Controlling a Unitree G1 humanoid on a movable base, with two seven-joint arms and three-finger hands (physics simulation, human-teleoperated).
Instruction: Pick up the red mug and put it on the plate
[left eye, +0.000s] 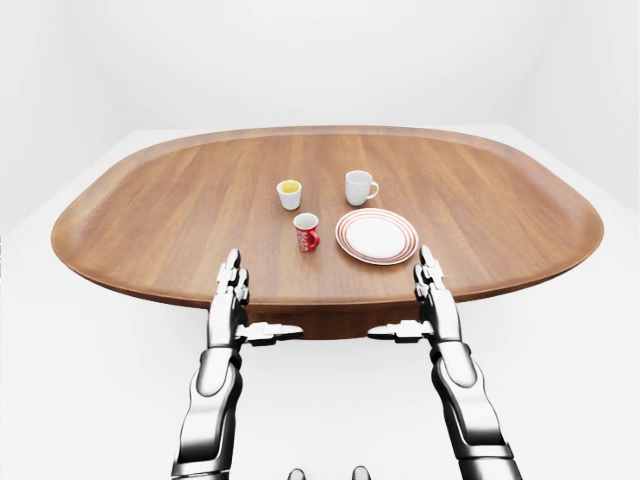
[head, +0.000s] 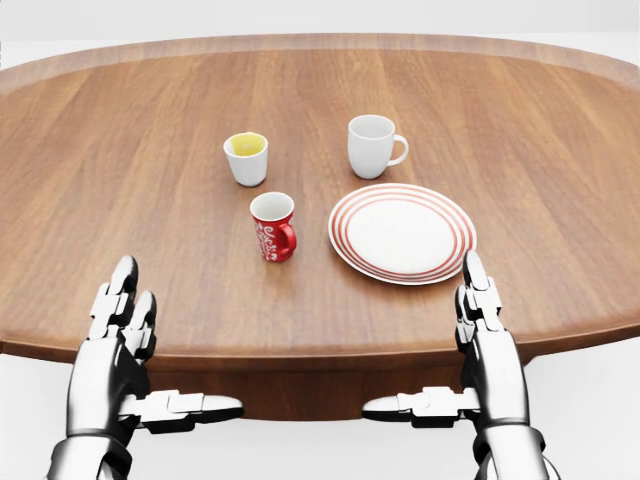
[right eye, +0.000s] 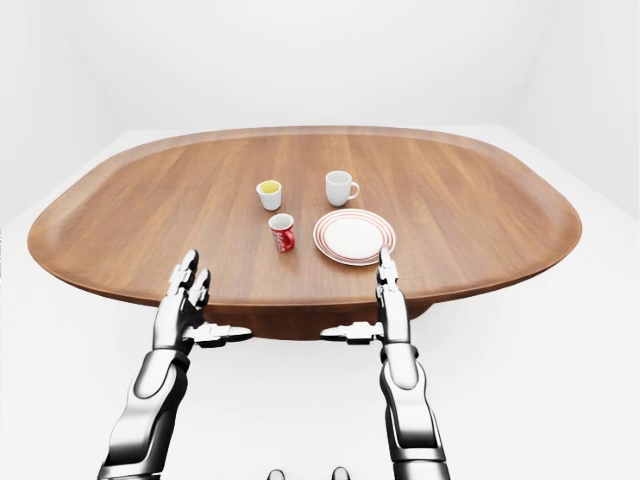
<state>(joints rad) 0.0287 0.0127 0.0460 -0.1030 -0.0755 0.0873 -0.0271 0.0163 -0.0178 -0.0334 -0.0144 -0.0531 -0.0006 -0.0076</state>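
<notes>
Table (head: 560, 140) edge under both open hands; red mug (head: 273, 227) beside plate (head: 402, 232).

Oval brown table (head: 520, 120): wood, visible grain, smooth satin finish.
Small red mug (head: 273, 227): glossy glazed ceramic, white interior.
Round white plate with red rings (head: 402, 232): smooth, glossy ceramic.
Plain white mug (head: 371, 146) and white handleless cup (head: 246, 158): smooth ceramic.
Left hand (head: 118, 352), right hand (head: 486, 352): smooth white and black plastic-like shells.
</notes>
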